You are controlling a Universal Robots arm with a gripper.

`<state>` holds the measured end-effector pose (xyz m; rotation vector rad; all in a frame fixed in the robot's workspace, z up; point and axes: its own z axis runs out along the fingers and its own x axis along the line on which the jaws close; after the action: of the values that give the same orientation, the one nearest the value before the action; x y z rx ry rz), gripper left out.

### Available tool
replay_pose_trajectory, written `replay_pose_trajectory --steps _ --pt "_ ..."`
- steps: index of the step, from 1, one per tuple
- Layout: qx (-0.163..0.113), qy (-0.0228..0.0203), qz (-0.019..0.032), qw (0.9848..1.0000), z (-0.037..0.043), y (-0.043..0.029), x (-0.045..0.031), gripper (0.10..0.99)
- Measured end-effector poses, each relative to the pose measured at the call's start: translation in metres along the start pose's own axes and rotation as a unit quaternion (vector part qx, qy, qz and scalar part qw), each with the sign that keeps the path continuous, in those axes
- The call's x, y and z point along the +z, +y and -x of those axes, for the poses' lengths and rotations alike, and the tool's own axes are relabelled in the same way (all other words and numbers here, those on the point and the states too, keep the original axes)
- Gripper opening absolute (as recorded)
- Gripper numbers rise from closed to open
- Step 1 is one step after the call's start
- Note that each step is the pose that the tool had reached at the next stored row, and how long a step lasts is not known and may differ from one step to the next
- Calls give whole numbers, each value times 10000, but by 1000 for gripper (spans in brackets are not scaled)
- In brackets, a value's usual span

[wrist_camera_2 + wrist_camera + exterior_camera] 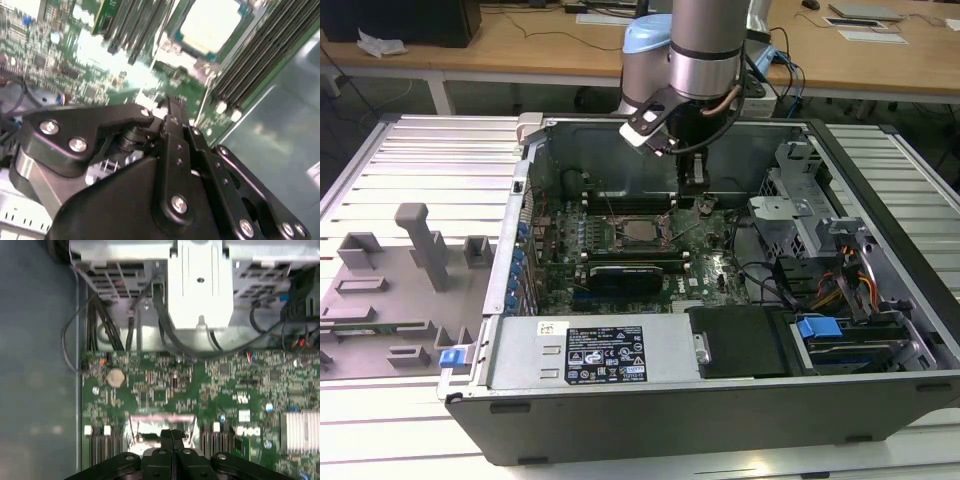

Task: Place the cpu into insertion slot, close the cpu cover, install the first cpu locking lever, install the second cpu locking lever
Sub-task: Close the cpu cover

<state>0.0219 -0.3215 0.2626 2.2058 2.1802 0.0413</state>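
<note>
In the exterior view a slatted metal table (380, 430) carries an open computer case (720, 420) lying on its side, with a grey fixture tray (380, 300) beside it at the case's 9 o'clock. The arm (705, 40) comes down into the case from 12 o'clock. Inside, a silver labelled box (590, 350) fills the 8 o'clock corner, and metal drive bays (810, 230) with bundled cables sit toward 3 o'clock. The green board (710, 270) covers the floor between them. The gripper (693, 195) hangs low over the board's far edge, near the cpu's 2 o'clock and apart from it. In both wrist views its black fingers (171, 434) meet tip to tip (172, 107), with nothing seen between them. The cpu cover (665, 240) appears to lie flat on the socket, at about 10 o'clock from the case's middle. I cannot tell whether it is latched. The cpu (642, 231) sits in the socket, its silvery top showing through the cover's window. The second wrist view shows that pale top (212, 27) beyond the fingertips, between rows of memory slots (260, 55).
</note>
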Motion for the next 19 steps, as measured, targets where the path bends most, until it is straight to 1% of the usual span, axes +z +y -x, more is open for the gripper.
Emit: replay_pose_trajectory --steps 1,2,3,4,6,8,10,11,13,14,18,19 --pt "-2 0 -3 10000 0 74 3 106" --pt "-2 0 -5 10000 0 115 5 106" --pt "-2 0 -8 10000 0 178 8 106" --pt "-4 1 -11 10000 -1 253 13 106" --pt "-6 0 -12 10000 -1 276 22 106" --pt "-7 0 -21 10000 -1 325 54 106" --pt "-7 0 -31 10000 -4 341 77 106" --pt "-7 0 -44 10000 -7 341 101 106" --pt "-7 0 -78 10000 -10 338 171 106" --pt "-7 -1 -85 10000 -9 337 184 106" --pt "-7 0 -89 10000 -9 338 185 106" --pt "-8 19 -151 9999 -9 339 187 106"
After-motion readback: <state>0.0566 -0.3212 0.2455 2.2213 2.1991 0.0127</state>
